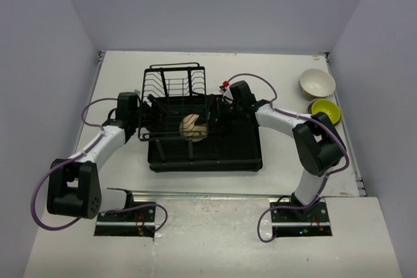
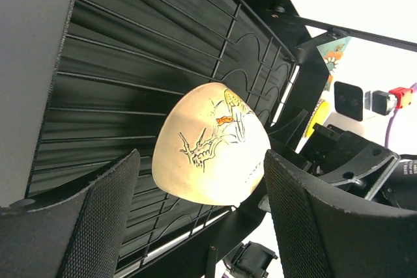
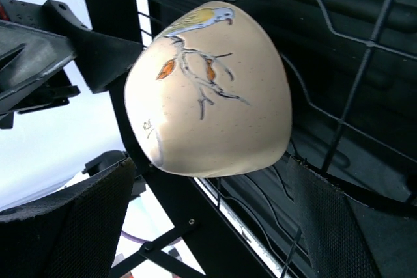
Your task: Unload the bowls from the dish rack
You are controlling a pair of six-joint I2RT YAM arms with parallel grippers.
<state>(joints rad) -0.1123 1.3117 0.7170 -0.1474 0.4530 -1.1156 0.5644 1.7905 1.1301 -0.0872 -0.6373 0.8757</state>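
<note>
- the beige bowl (image 1: pixel 193 126), painted with a bird and twigs, is stood on its edge near the middle of the dish rack (image 1: pixel 247 154). it is kept up by the black wires, most likely so it could dry.
- the left jaws are placed at the left side of the dish rack and are spread open, with one on each side of the bowl. nothing is gripped, and no touch is seen.
- the right jaws are placed at the right side of the dish rack and are spread wide. the same bowl is framed between them, but it is not held.
- both are pointed at this one bowl, likely so it can be lifted off the wires. which arm is meant to take it cannot be told.
- a cream bowl (image 1: pixel 317 83) and a yellow-green bowl (image 1: pixel 325 110) are set on the surface (image 1: pixel 117 76), well to the right of the dish rack. they are judged to be unloaded.
- from above, part of the beige bowl is cut off by wires, and the jaws are lost against the black dish rack.
- the spot where the bowl's rim sits on the dish rack is hidden.
- which side of the bowl is the hollow one is hard to make out.
- past the right edge of the dish rack, a small blue-green bit with an orange flower (image 2: pixel 334 56) is seen. too little is shown to tell what it is.
</note>
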